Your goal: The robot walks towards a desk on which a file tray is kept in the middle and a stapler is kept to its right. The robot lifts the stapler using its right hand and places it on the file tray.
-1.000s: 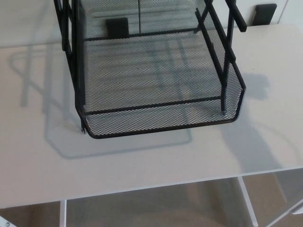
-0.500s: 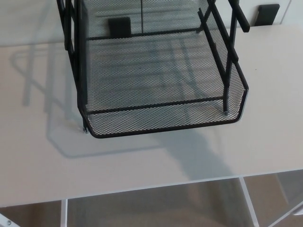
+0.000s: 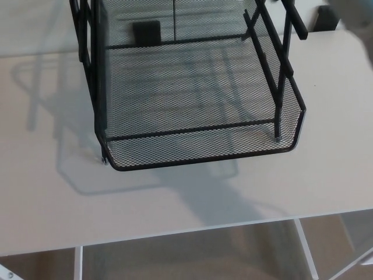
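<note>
The black wire-mesh file tray [image 3: 192,153] stands on the pale desk [image 3: 326,163], filling the upper middle of the head view. Its lower shelf is bare mesh, and black uprights rise on both sides. No stapler shows anywhere in the picture. Neither of my hands is in the frame. A soft shadow lies across the desk in front of the tray.
The desk's front edge [image 3: 186,233] runs across the bottom, with white frame legs [image 3: 305,251] and floor below. Two black brackets [image 3: 145,30] sit at the back. A pale blur [image 3: 352,14] covers part of the right one; what it is cannot be told.
A shadow on the desk has swept from the right of the tray to the left, in front of it. A pale blur has appeared at the top right corner. The tray has stayed put.
</note>
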Tool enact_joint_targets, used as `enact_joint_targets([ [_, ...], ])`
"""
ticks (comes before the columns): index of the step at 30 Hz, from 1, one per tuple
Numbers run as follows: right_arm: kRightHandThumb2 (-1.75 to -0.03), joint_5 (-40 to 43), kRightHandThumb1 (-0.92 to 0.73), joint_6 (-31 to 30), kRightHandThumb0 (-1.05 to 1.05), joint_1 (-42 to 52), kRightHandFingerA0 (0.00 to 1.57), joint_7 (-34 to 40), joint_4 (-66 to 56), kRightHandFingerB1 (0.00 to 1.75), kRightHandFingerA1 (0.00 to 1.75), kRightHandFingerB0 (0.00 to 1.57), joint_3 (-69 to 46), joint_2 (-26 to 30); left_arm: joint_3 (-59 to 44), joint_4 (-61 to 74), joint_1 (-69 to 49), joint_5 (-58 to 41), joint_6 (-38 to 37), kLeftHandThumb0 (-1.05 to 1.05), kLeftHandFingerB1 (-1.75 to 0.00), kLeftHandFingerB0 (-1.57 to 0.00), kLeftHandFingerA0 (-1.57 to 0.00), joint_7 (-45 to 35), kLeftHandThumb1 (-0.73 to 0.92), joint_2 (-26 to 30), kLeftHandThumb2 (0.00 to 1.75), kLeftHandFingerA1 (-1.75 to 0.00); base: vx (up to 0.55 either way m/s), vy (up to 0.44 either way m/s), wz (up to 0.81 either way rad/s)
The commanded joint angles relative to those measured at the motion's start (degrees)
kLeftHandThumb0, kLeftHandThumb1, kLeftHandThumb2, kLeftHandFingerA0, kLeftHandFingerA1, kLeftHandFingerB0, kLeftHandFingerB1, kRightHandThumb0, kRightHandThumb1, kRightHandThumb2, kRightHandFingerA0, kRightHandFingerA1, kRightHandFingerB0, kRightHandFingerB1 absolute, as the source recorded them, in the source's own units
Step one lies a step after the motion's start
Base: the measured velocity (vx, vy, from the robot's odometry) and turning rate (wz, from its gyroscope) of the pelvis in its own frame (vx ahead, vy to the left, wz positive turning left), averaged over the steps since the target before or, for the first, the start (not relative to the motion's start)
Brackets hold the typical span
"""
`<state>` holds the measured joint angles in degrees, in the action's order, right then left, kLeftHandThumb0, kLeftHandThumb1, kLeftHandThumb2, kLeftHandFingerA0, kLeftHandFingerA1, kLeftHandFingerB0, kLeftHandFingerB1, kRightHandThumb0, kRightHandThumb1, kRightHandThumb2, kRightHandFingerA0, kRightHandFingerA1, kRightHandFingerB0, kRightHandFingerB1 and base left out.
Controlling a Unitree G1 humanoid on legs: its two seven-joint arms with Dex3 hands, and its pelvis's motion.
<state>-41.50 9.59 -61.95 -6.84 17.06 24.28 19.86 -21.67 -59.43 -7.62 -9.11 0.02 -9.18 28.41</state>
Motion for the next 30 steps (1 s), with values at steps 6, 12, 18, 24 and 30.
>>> enact_joint_targets([
  [6, -0.74, -2.5, -0.6, -0.4, -0.26, 6.5, 0.87, -4.3, -1.9, 1.46, 1.75, 0.73, 4.4, -1.5, 0.3, -0.5, 0.5, 0.1, -3.3, -0.5, -0.75, -0.71, -0.77, -0.2, 0.51, 0.4, 0.95, -0.8, 0.0, 0.0, 0.0],
  [12, -0.97, -4.2, -0.59, -3.8, -0.4, 10.5, 1.12, -7.9, -3.0, 1.19, 1.36, 0.85, 5.8, -1.1, 0.4, 1.0, -0.5, 0.1, -3.0, -0.5, -0.73, -0.66, -0.74, -0.4, 0.52, 0.4, 0.96, -0.78, 0.0, 0.0, 0.0],
  [18, -0.66, -3.2, -0.75, -7.3, -0.26, 10.2, 0.8, -14.9, -2.0, 1.53, 1.75, 0.65, 5.7, -1.4, 0.5, 1.6, -0.7, 0.2, -2.5, -0.5, -0.74, -0.69, -0.77, 0.2, 0.51, 0.3, 0.95, -0.79, 0.0, 0.0, 0.0],
  [24, -0.61, -3.2, -0.71, -8.5, -0.46, 10.5, 0.38, -15.7, -1.3, 0.31, 0.65, 0.1, 5.1, -1.7, 0.7, 1.8, -1.1, 0.5, -2.6, -0.5, -0.72, -0.67, -0.77, 0.3, 0.52, 0.4, 0.95, -0.79, 0.0, 0.0, 0.0],
  [30, -0.78, -6.0, -0.53, -10.4, -1.01, 7.9, 0.0, -20.4, -2.8, 0.01, 0.04, 0.0, 6.8, -0.8, 0.6, 1.0, -0.6, 0.4, -3.1, -0.5, -0.74, -0.69, -0.78, 0.4, 0.51, 0.3, 0.95, -0.8, 0.0, 0.0, 0.0],
])
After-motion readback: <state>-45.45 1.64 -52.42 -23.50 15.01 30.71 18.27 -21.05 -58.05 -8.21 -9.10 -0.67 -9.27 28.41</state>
